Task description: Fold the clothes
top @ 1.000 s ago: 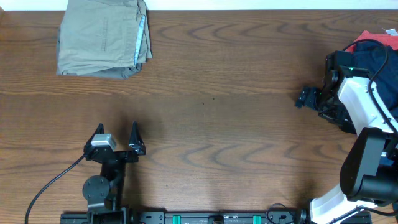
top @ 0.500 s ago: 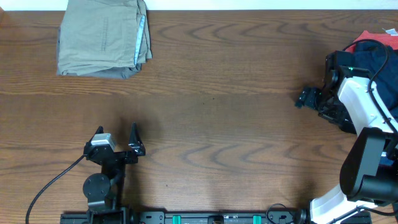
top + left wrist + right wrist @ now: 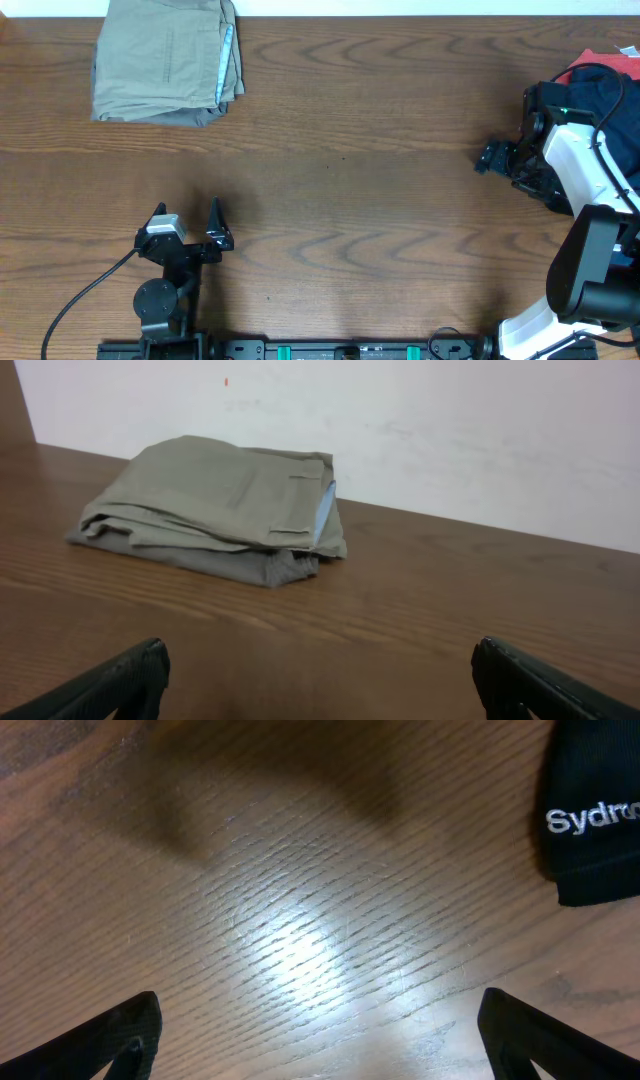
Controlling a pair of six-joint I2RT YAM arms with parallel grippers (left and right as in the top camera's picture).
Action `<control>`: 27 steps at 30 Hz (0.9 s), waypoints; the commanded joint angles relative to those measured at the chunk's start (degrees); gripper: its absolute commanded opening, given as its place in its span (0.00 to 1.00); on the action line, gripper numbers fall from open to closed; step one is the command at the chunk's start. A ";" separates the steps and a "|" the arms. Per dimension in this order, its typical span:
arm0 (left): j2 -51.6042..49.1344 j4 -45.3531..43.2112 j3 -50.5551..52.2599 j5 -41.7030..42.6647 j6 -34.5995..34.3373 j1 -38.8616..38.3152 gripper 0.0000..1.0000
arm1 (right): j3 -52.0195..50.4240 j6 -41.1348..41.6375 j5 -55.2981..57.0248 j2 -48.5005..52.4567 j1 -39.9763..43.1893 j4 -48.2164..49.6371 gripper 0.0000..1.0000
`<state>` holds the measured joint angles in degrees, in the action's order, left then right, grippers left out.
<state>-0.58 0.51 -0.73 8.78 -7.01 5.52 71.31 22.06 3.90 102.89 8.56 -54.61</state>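
From above, folded khaki trousers (image 3: 165, 60) lie at the table's (image 3: 380, 200) far left corner, and navy and red garments (image 3: 605, 75) are heaped at the right edge. The left gripper (image 3: 187, 207) and right gripper (image 3: 488, 158) both gape, empty. Left wrist: the trousers lie ahead. Right wrist: black fabric (image 3: 595, 810) with white lettering starting "Syd", the rest cut off.
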 commanded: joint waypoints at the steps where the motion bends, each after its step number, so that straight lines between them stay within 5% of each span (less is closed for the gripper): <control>1: 0.35 2.67 0.50 0.61 0.98 -0.09 0.98 | 0.52 -0.02 0.59 -1.11 0.15 -0.04 0.99; 19: 0.35 2.67 0.50 0.61 0.98 -0.09 0.98 | 0.52 -0.02 0.59 -1.66 -0.17 -0.04 0.99; 27: 0.35 2.67 0.50 0.61 0.98 -0.09 0.98 | -0.48 -0.02 0.59 -10.71 -4.04 -0.04 0.99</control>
<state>-0.58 0.60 -0.78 8.60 -7.01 5.52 71.16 22.06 3.95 97.73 6.63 -54.63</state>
